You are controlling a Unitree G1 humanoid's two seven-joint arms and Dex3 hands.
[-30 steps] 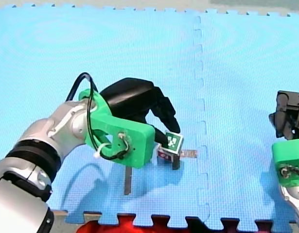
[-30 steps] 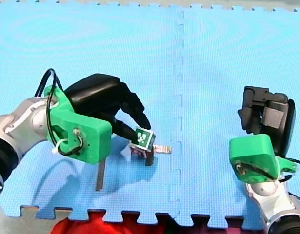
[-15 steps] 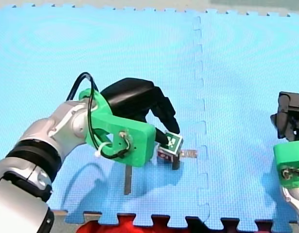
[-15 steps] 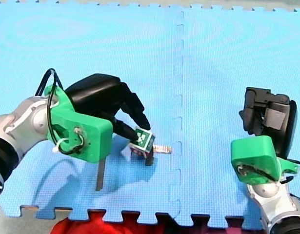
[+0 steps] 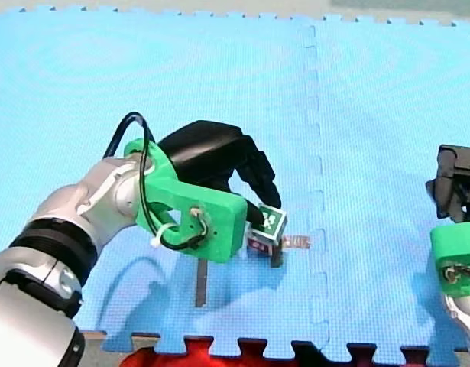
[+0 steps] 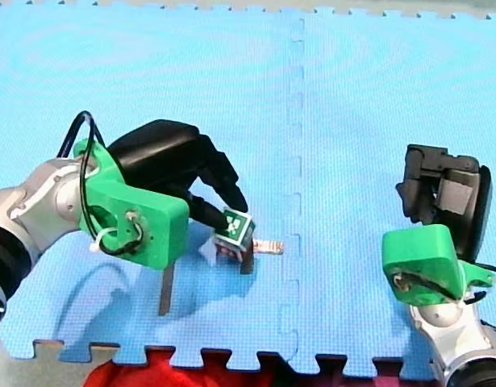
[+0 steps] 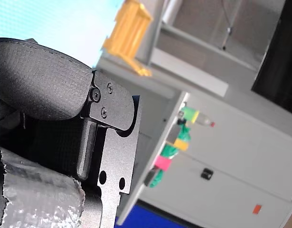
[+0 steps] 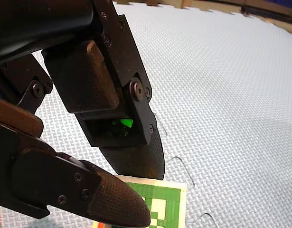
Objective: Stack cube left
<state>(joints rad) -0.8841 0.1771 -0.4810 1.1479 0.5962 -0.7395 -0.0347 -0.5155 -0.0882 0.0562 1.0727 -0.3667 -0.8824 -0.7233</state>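
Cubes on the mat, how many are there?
2: a green cube gripped by the left hand, above a red cube on the mat. More may hide behind that hand.

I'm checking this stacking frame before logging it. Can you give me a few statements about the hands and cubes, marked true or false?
1. The left hand has its fingers on the green-and-white patterned cube. True.
2. That cube lies alone on the blue foam mat. False: it sits on a darker cube with a red face.
3. The upper cube is tilted. True.
4. The right hand touches the cubes. False: it is near the mat's right edge, apart from them.
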